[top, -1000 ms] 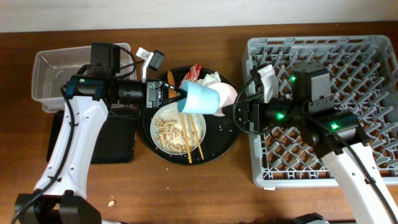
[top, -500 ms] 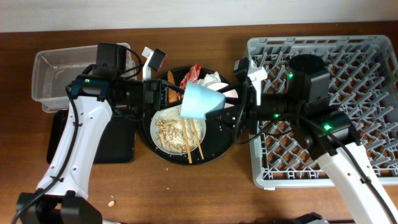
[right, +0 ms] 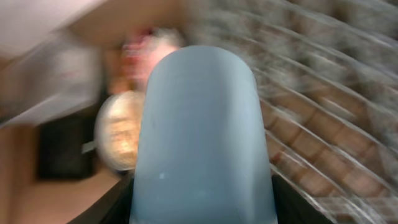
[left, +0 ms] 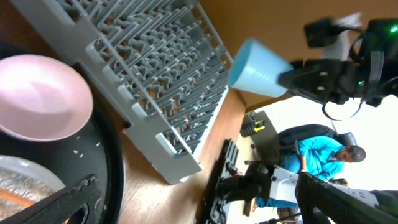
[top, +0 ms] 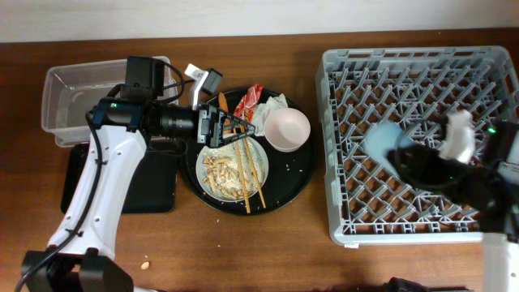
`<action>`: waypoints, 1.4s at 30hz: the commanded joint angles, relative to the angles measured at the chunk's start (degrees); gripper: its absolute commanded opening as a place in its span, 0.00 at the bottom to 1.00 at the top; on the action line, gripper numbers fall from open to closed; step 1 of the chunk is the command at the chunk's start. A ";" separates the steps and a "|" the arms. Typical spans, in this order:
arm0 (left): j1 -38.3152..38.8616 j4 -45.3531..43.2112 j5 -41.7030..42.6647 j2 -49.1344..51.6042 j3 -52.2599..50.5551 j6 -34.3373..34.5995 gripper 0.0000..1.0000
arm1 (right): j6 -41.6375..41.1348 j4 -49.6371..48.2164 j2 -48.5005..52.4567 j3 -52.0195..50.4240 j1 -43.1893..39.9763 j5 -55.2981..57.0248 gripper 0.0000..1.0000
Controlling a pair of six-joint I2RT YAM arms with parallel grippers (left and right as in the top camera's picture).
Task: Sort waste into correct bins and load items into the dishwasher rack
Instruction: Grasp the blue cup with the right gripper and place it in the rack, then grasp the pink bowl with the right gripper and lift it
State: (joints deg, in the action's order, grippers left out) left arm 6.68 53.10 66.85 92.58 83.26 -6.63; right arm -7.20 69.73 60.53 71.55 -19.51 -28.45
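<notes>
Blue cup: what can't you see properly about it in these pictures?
Overhead: motion smears the blue cup and right fingers, so where they pinch it is unclear.
Right wrist: the cup fills the frame, hiding where the fingers grip; the dishwasher rack behind is blurred.

Matt plastic is seen on the dishwasher rack (top: 332,162) (smoother on the cup (left: 258,67)), grained wood on the tabletop (top: 243,259).
</notes>
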 commanded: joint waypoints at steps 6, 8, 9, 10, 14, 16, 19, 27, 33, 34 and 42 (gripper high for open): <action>0.09 1.09 -3.93 -0.35 0.24 -0.57 0.99 | -14.36 1.99 14.49 -0.17 -13.68 29.14 0.43; 0.09 1.09 -3.93 -0.35 0.24 -0.57 0.99 | -14.36 1.03 20.28 -0.17 -13.92 29.16 0.44; 0.09 1.53 -3.93 -0.35 0.24 -0.57 0.99 | -14.58 -0.28 22.95 -0.17 -14.34 28.94 0.58; 0.09 1.92 -3.96 -0.35 0.24 -0.57 0.99 | -14.36 -2.16 24.59 -0.17 -14.67 27.21 0.72; 0.09 2.08 -3.96 -0.35 0.24 -0.57 0.99 | -9.01 -1.95 22.23 2.60 -14.23 10.56 0.78; 0.09 2.08 -6.82 -0.35 0.24 -0.57 0.99 | -2.97 -0.98 14.84 3.69 -8.98 2.67 0.76; -0.83 2.14 -24.39 -0.94 0.26 8.59 0.99 | -6.01 -9.09 7.02 3.67 24.17 7.15 0.61; -8.70 13.90 -56.68 -16.50 1.01 20.37 0.99 | -23.54 -30.01 32.24 3.67 47.30 39.78 0.58; -9.46 18.12 -63.63 -20.35 1.01 20.35 0.99 | -23.30 -38.32 45.64 3.69 44.06 39.54 0.57; -9.46 17.35 -63.30 -20.28 1.01 20.35 0.99 | -23.30 -38.60 46.64 3.69 44.06 39.65 0.56; -9.46 16.22 -63.25 -20.28 1.01 20.33 0.99 | -23.28 -38.42 48.96 3.82 44.06 37.70 0.04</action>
State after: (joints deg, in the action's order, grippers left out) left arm -2.61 69.43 4.36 72.62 83.59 13.13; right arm -30.24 30.85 111.57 75.00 24.62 9.17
